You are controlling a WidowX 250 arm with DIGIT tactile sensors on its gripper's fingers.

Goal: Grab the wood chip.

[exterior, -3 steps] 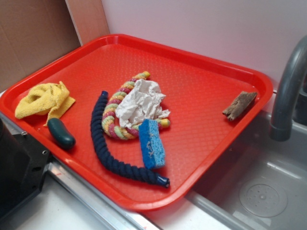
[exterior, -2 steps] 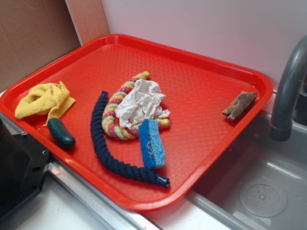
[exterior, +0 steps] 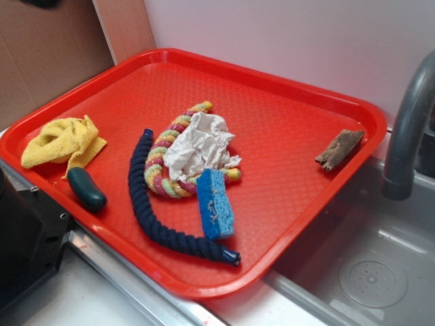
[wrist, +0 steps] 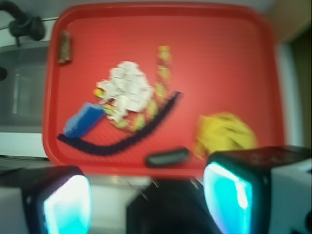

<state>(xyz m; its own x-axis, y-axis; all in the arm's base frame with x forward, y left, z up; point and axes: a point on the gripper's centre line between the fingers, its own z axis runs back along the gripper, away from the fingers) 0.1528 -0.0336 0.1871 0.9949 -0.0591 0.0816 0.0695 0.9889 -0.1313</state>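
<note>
On the red tray [exterior: 285,136], set beside a grey sink [exterior: 370,272] under a pale wall, the wood chip [exterior: 339,149] lies near the rim by the faucet [exterior: 408,129]. The claw [wrist: 146,204] hangs spread and empty, well apart from it.

The gripper [wrist: 146,202] is spreading its fingers [wrist: 66,204] wide across the frame's bottom. The wood chip [wrist: 64,47] is lying at upper left on the red tray [wrist: 219,58], well apart from crumpled paper [wrist: 127,90] at centre.
</note>
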